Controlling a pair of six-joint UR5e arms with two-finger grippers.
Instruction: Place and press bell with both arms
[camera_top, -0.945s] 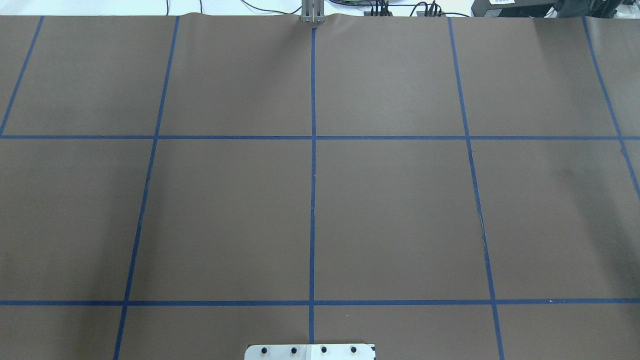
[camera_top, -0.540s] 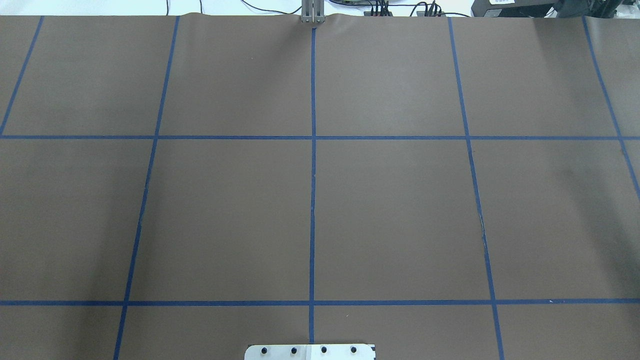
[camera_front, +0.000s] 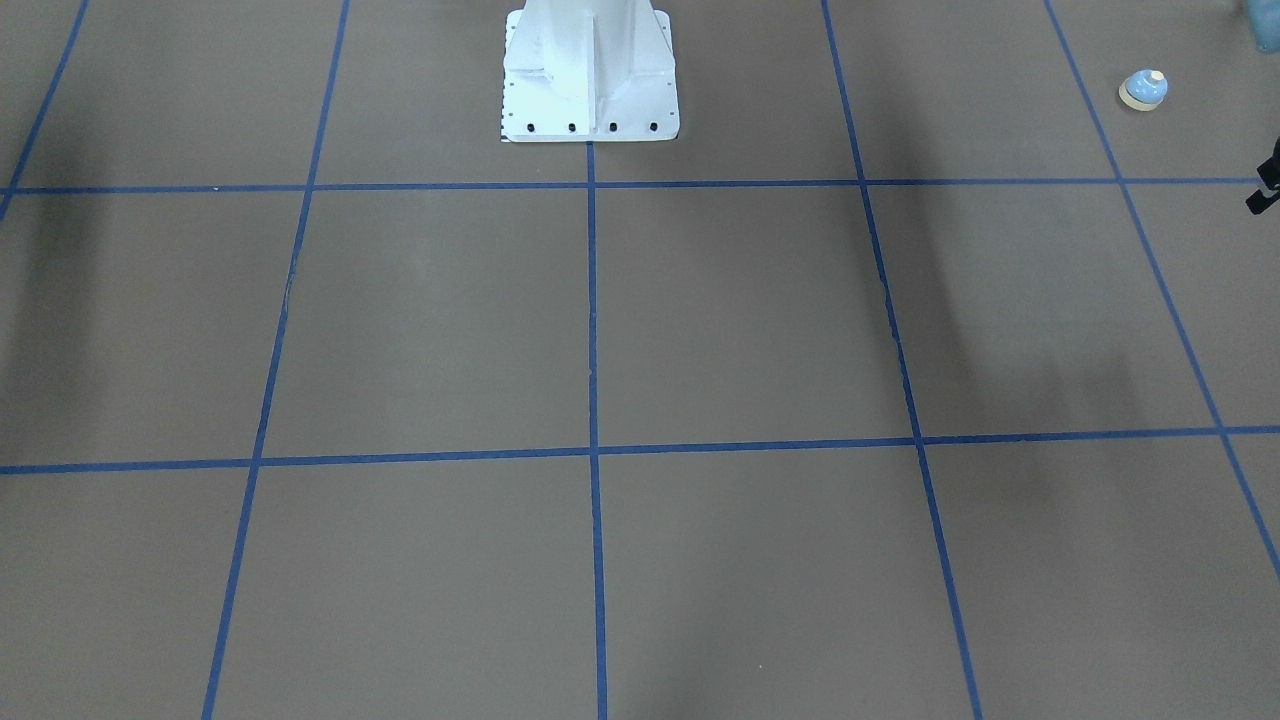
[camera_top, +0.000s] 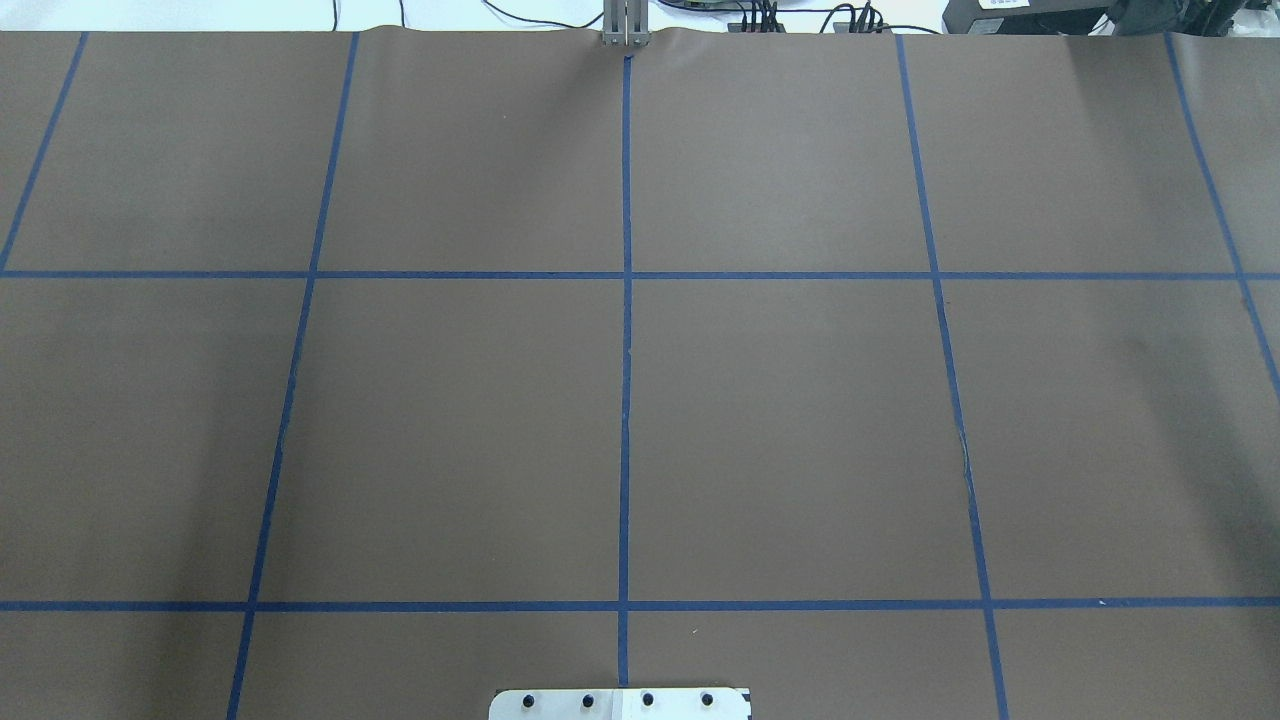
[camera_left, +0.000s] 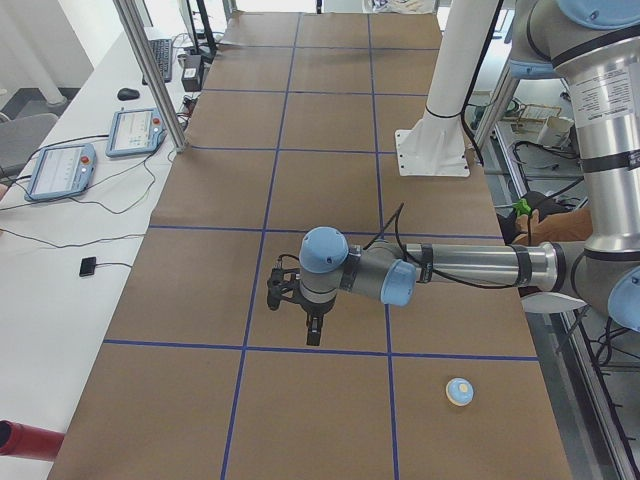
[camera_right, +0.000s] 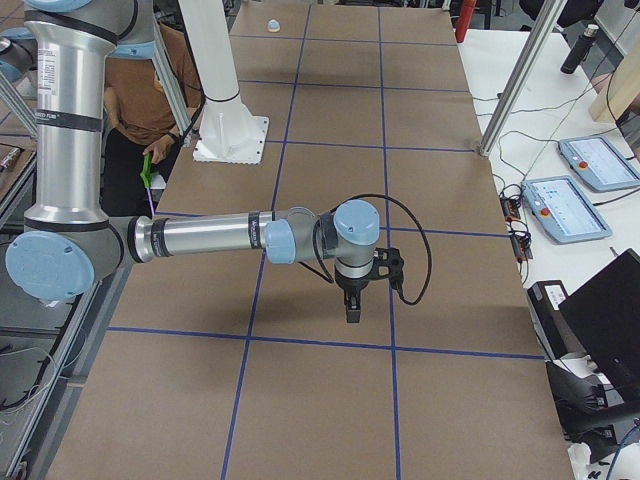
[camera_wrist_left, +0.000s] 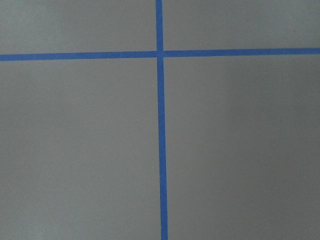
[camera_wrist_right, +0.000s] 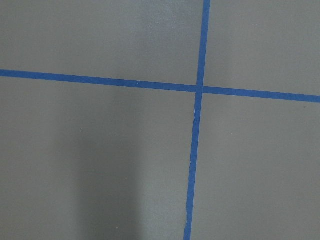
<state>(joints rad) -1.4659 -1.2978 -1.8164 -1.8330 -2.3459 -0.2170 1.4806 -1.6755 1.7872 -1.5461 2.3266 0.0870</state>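
cream and blue bell (camera_front: 1143, 90): small dome, light blue top, cream round base, cream button on the crown; it stands upright and alone.
bell's place: on the brown mat (camera_front: 740, 310), at about 2 o'clock in the front-facing view, in the same row of squares as the white pedestal (camera_front: 590, 70) and well apart from it.
left gripper (camera_left: 313, 335): hangs fingers-down over the mat near a crossing of tape lines (camera_wrist_left: 160, 150); the bell sits at about 4 o'clock from it, well apart; i cannot tell how wide the jaws stand.
right gripper (camera_right: 352, 310): points down over the mat, touching nothing; the bell lies far off at about 11 o'clock; jaw width cannot be told either.
wrist views: only mat and crossing tape.
change from earlier: the overhead view matches both earlier ones, with the same mat, grid and pedestal plate at 6 o'clock.
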